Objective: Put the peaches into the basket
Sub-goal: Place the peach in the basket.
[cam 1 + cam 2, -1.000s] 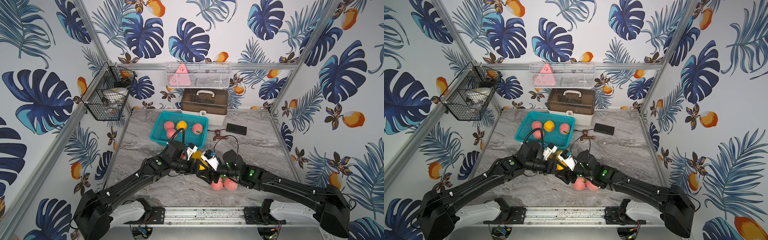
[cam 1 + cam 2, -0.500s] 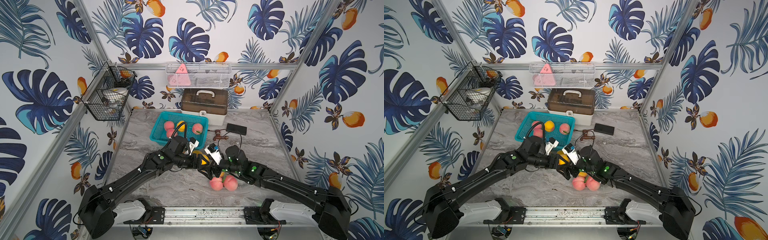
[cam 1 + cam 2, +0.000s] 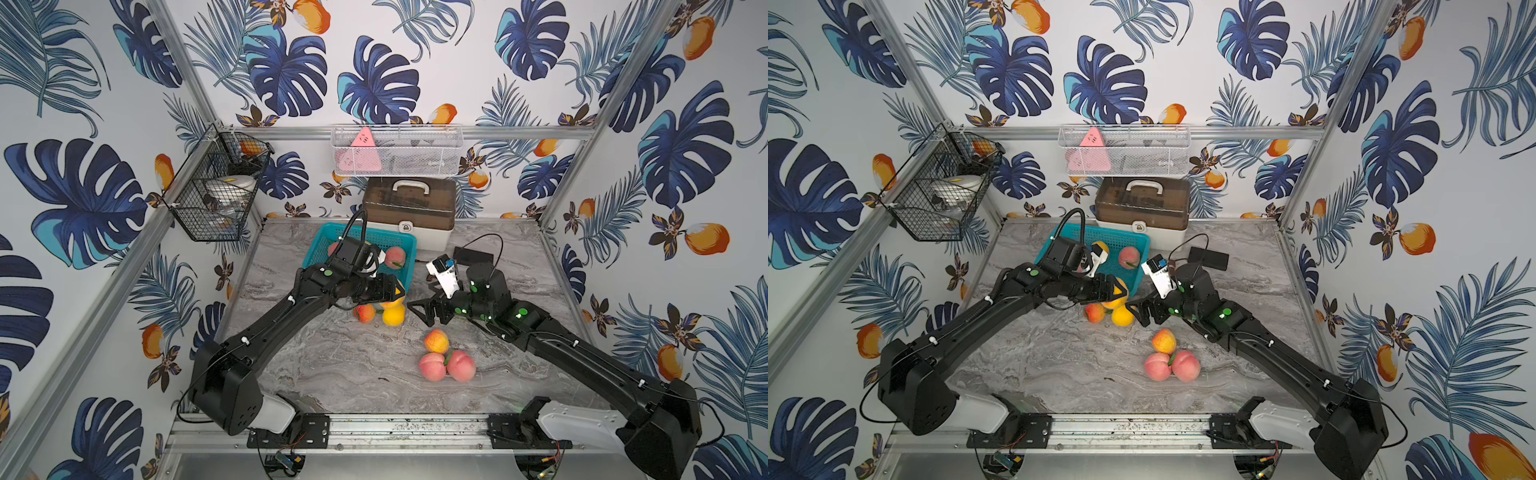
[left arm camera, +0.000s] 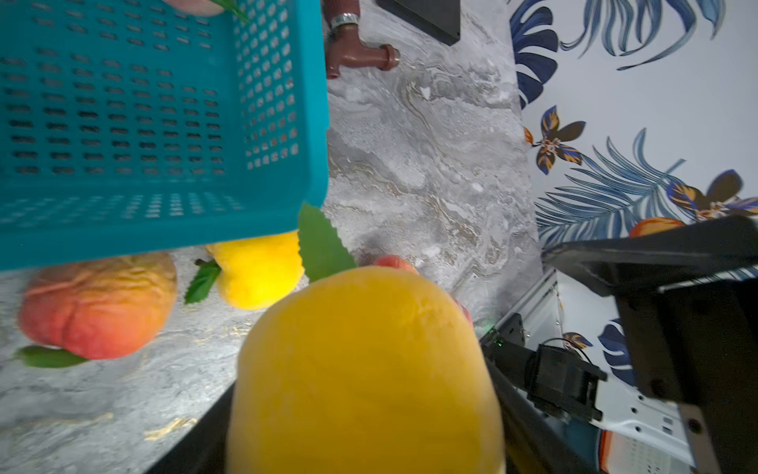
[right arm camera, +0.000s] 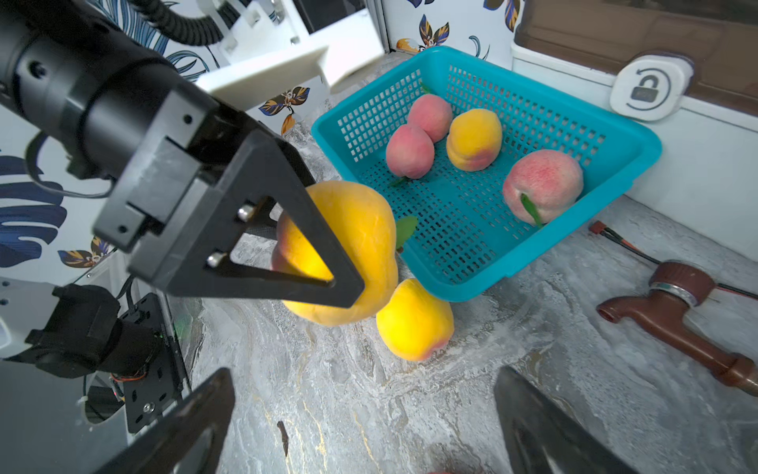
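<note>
Your left gripper (image 5: 342, 264) is clamped on a yellow-orange round toy peach (image 5: 348, 230), one black finger across its near flank and the other hidden behind it. The fruit hangs clear of the grey marbled tabletop (image 5: 410, 410), just outside the near corner of the teal perforated plastic basket (image 5: 533, 246) and not yet over the rim. Your right gripper (image 5: 369, 431) stands wide apart and empty, high over bare table.

Four peaches already lie in the basket: two pink ones (image 5: 410, 152) touching each other, a yellow-orange one (image 5: 473, 139) beside them and a larger pink one (image 5: 541, 184) near the far wall. Against the basket's outer wall sit a yellow peach (image 5: 414, 324) and an orange-red one (image 4: 98, 303). Three more are huddled together (image 3: 436, 340) near your right arm, well apart from the basket. A brown plastic tap (image 5: 672, 303) lies off to the side.

Judge these fruits as light and a little soft: the orange-red one shows wrinkled skin, so a hard squeeze will likely dent them. Their matte surface should not be slippery, but being round they will roll if nudged. Take each across its widest part, fingers on opposite flanks, clear of the small green leaf. For the clustered three, expect the neighbours to scatter when you close on one.
</note>
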Robot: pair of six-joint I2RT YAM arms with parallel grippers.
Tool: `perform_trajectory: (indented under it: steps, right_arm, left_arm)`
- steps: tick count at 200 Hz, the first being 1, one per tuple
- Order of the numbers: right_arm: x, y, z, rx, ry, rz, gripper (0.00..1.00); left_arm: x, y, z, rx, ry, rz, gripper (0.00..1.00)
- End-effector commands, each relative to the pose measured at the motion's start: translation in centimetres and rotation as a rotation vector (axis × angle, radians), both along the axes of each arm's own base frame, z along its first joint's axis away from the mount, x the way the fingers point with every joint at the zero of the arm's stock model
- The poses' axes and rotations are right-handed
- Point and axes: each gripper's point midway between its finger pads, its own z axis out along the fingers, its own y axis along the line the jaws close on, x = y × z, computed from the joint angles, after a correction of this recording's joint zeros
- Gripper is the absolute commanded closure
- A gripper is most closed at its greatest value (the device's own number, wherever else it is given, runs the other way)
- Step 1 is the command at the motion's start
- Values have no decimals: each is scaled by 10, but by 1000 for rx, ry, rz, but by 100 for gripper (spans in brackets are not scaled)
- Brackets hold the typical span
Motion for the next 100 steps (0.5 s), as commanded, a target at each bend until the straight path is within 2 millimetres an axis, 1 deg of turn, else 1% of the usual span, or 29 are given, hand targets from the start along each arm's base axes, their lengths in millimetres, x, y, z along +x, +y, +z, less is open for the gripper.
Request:
perform_trajectory:
  steps: [1,32,45,48,65,100]
  right_arm:
    - [7,-3,1,-7,46,1,0]
    - [28,-8,-4,-9,95,-31,0]
    - [30,-5,-7,-11,117,-29,0]
    - [37,-12,-8,-10,120,-53,0]
    - [44,-18,-12,-9,145,-69,0]
    - [49,-23,-14,2,154,-73,0]
  left_arm:
    - [23,10,1,106,-68,21,39]
    - [58,11,9,182,-133,55,38]
    - [71,13,10,219,-153,69,38]
    - [74,13,11,227,-158,72,38]
    - [88,16,6,283,-159,85,38]
    - [116,19,-13,380,-164,107,38]
